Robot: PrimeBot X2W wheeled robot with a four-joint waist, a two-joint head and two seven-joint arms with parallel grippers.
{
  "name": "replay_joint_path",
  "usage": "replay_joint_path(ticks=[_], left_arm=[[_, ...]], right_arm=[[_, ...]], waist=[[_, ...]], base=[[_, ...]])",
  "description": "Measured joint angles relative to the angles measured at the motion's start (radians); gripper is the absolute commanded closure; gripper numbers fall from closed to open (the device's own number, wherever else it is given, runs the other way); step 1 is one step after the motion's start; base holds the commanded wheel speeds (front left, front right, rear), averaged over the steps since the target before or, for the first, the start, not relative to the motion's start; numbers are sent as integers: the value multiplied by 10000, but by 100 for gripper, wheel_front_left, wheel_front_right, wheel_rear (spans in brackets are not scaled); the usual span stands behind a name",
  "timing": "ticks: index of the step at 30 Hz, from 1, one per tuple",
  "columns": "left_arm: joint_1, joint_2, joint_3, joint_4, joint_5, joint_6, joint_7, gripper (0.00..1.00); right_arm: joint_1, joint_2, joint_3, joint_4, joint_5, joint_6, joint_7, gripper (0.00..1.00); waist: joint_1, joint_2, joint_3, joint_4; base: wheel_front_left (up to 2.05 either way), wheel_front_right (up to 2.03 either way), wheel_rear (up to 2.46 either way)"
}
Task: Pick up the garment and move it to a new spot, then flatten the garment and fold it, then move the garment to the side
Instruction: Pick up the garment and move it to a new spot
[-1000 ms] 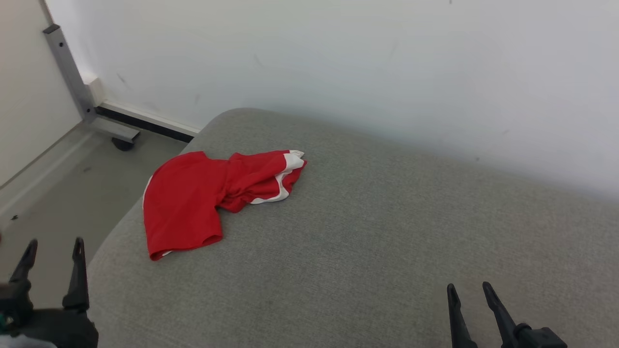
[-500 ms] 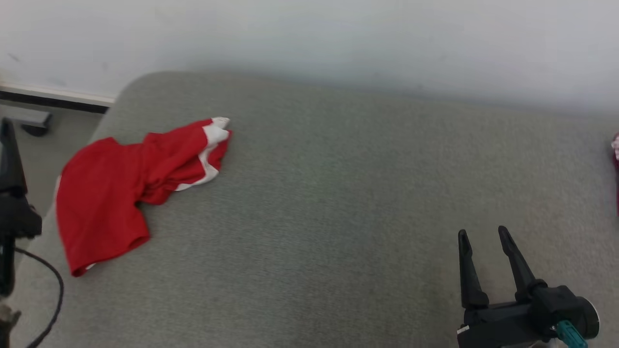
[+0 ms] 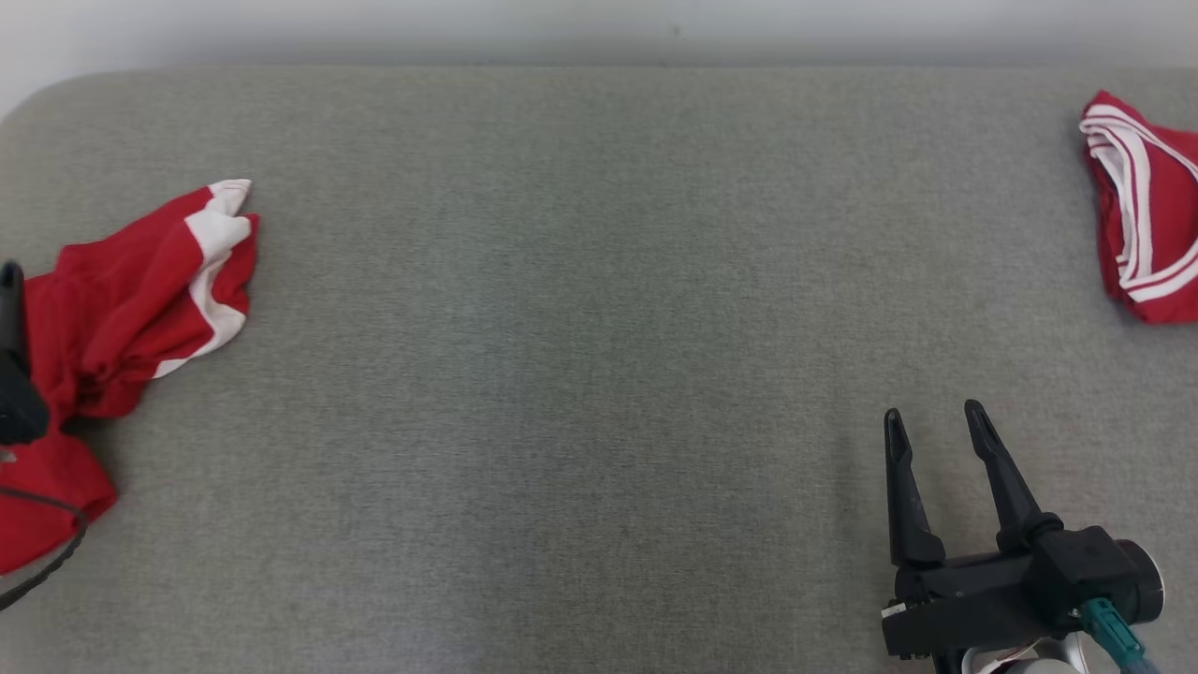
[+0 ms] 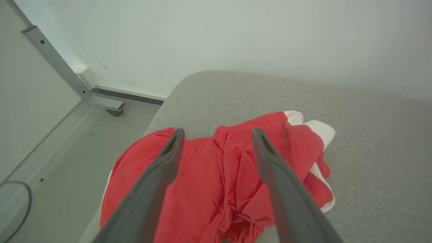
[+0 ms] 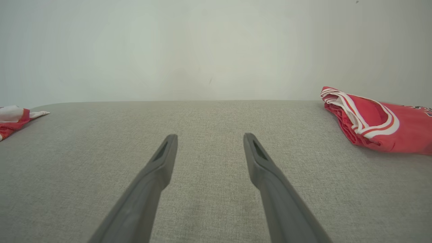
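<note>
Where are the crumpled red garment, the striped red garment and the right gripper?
crumpled red garment [image 4: 219, 179], left wrist view, its bunched red middle.
striped red garment [image 3: 1165, 197], head view, red cloth beside the white stripes.
right gripper [image 3: 932, 409], head view, midway between the tips of its jaws.

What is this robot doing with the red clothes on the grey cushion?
It looks about to pick up a piece of clothing. Its left gripper hangs open over the crumpled red and white garment at the left end of the grey cushion, with nothing gripped yet. Its right gripper is open too, above bare cushion, holding nothing. A second red garment with white stripes lies at the far right end, with neither gripper near it.
</note>
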Motion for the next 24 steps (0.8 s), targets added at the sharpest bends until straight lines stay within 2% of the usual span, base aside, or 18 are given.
replay_joint_path(ticks=[8,15,20,21,22,24], left_arm=[[-531,326,-1014,1231,-1074,-4,1829,0],[-743,387,-1139,2466,-2086,-4,3292,0],[-858,474,-1170,2778,-2447,-4,3396,0],[-863,468,-1193,2830,-2483,-4,3329,22],[-902,464,-1271,2899,-2477,-4,3068,100],[-957,456,-1379,2945,-2376,-4,2631,100]], right_arm=[[-138,2,27,-211,-100,0,86,0],[-151,0,-13,-378,-138,0,167,0],[-154,0,-27,-464,-176,0,213,0],[-159,0,-42,-474,-178,0,219,0],[-173,0,-77,-483,-180,0,261,0],[-179,0,-123,-495,-188,0,274,0]], waist=[[-1,-1,526,-521],[-2,-1,755,-802],[-3,-1,798,-952],[-3,-1,802,-971],[-3,-1,806,-981],[-3,-1,783,-965]], base=[[0,0,0],[0,0,0],[0,0,0],[0,0,0],[0,0,0],[0,0,0]])
